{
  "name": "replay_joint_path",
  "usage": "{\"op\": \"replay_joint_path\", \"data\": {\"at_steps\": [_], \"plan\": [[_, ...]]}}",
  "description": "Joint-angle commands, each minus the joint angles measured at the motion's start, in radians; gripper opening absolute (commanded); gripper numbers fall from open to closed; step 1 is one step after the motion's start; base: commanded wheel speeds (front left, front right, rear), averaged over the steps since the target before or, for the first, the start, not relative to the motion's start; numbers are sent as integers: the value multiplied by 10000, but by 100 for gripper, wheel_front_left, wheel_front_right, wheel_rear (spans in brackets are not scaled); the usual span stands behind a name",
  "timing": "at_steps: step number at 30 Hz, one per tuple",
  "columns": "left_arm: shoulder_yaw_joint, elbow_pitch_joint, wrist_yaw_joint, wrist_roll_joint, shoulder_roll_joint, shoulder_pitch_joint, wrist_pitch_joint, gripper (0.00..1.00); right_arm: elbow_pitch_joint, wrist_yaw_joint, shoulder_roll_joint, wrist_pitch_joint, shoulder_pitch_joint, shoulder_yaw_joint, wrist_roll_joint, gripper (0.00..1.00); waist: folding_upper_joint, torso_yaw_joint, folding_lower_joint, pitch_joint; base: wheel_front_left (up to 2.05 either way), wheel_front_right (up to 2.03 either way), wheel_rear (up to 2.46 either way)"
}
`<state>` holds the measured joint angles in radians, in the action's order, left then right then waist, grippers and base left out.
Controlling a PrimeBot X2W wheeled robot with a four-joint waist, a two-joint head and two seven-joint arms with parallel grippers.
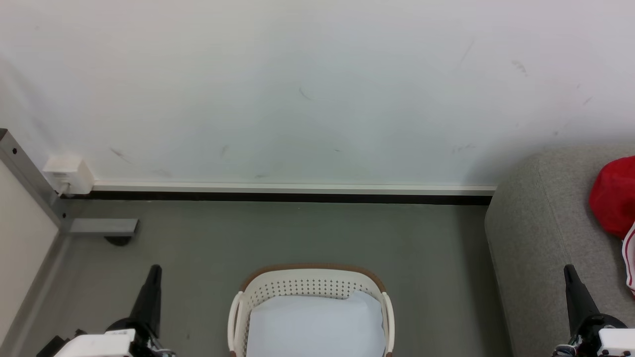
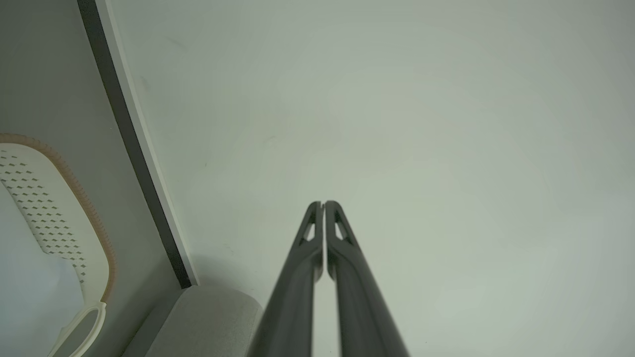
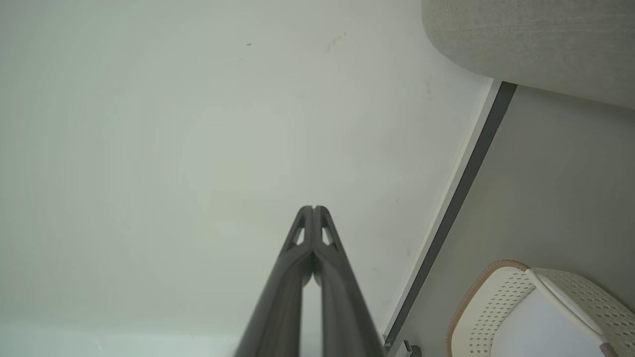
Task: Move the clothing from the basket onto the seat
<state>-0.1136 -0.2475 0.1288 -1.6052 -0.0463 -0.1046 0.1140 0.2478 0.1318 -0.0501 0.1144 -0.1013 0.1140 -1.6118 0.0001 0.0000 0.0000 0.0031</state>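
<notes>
Standing before a scuffed white wall (image 1: 297, 89) and a grey floor (image 1: 297, 233), the robot has one light-grey sofa seat (image 1: 540, 223) at its right. One oval cream laundry basket (image 1: 312, 267) sits on the floor directly ahead, between its two arms.

Basket contents as far as seen: one flat white sheet (image 1: 315, 322). The near end of the basket is cut off by the picture edge.

The red clothing (image 1: 615, 196) lies on the seat, not in the basket. It is one red heap with a white, red-striped hem below it, at the far right edge of the head view. Whether that is one garment or two cannot be told, nor its long axis, since the edge cuts it.

The heap lies ahead of and to the right of the right gripper (image 1: 569, 268), plainly the nearer arm. The left gripper (image 1: 155, 267) is well apart from it, on the far side of the basket. Both sets of jaws are pressed together, holding nothing.

Judgement: the transfer looks complete or close to it, but the basket's hidden end wants checking first.
</notes>
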Motion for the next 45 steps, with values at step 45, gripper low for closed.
{"op": "replay_joint_path", "data": {"at_steps": [45], "plan": [[-20,43,43,-140,-73,-75,41,0,-59,-21,10,41,-126,46,-7,0,-1,0,0,0,0,0,0]]}}
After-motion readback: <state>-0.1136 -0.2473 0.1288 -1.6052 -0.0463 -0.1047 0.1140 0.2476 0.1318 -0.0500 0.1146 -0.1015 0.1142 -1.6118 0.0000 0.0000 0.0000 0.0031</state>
